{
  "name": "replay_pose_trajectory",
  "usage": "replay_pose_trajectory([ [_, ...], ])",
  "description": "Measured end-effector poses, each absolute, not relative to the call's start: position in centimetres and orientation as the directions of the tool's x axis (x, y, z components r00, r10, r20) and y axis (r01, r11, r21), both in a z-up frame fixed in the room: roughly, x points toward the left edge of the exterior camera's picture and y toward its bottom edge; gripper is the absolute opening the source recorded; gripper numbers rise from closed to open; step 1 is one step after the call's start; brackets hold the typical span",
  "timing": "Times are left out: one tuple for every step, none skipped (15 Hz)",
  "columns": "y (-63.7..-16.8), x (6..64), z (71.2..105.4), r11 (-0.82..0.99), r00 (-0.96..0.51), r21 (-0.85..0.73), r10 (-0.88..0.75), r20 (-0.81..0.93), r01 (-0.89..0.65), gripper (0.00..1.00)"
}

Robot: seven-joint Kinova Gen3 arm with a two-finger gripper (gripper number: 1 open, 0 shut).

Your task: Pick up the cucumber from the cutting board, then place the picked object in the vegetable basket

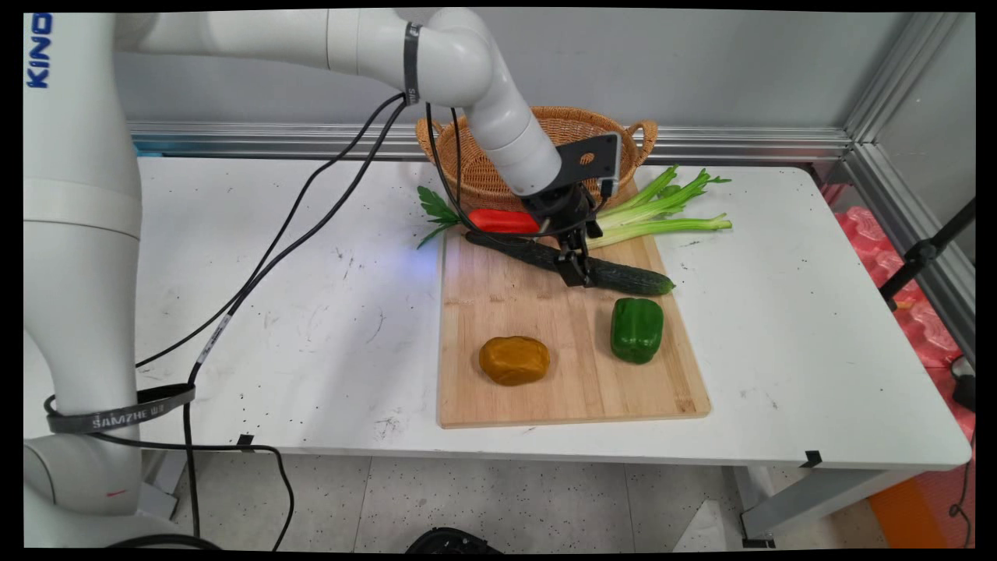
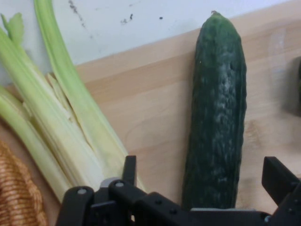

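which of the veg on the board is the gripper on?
The cucumber, long and dark green, at the board's far edge: the gripper straddles it, fingers open. The green pepper and potato sit nearer the camera, untouched.

Premises: a robotics laboratory test cell. Evidence: bare grey wall panels (image 1: 701, 62) framed in aluminium profile rails (image 1: 498, 142), a scuffed white work table (image 1: 273, 312), speckled floor (image 1: 506, 499), black tripod leg (image 1: 927, 249).

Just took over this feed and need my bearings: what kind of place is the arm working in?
Probably a lab test cell dressed as a kitchen prep spot. The white table stands inside aluminium framing, while a cutting board carries a cucumber, which the gripper straddles, beside celery and a wicker basket.
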State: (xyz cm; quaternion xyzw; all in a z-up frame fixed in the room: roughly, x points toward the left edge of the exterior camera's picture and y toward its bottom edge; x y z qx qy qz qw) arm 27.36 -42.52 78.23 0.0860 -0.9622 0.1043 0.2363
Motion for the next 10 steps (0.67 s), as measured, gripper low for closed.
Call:
replay_pose_trajectory([
  [-42.57,27.32,78.04,0.964,-0.874,-0.159,-0.114,0.472,-0.212,1.0],
  [-42.62,27.28,77.83,0.965,-0.874,-0.157,-0.111,0.472,-0.208,1.0],
  [-42.63,27.24,77.71,0.966,-0.874,-0.156,-0.11,0.473,-0.206,0.0],
  [-42.64,27.18,77.56,0.967,-0.874,-0.153,-0.108,0.474,-0.202,0.0],
  [-42.61,27.12,77.44,0.969,-0.873,-0.149,-0.107,0.476,-0.199,0.0],
  [-42.56,27.06,77.34,0.97,-0.873,-0.144,-0.106,0.476,-0.196,0.0],
  [-42.52,26.99,77.28,0.971,-0.872,-0.139,-0.104,0.478,-0.192,0.0],
  [-42.48,26.92,77.24,0.973,-0.872,-0.135,-0.103,0.479,-0.19,0.0],
  [-42.47,26.87,77.24,0.973,-0.871,-0.133,-0.103,0.48,-0.188,0.0],
  [-42.46,26.8,77.3,0.974,-0.87,-0.129,-0.104,0.482,-0.187,0.0],
])
